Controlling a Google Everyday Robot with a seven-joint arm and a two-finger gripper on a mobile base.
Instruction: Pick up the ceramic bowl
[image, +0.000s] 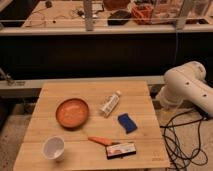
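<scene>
Orange-brown round ceramic bowl rests on wooden bench, 9 o'clock of centre, untouched. White robot arm at bench's 3 o'clock; tool out of frame, jaws apart. Task apparently unstarted: reach, grasp, lift remain.

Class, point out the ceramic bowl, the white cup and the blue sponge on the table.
ceramic bowl (72, 113), camera view, middle of its inside.
white cup (53, 148), camera view, its inside.
blue sponge (128, 123), camera view, top face.
gripper: out of view; only the arm (189, 89) shows, at right.
</scene>
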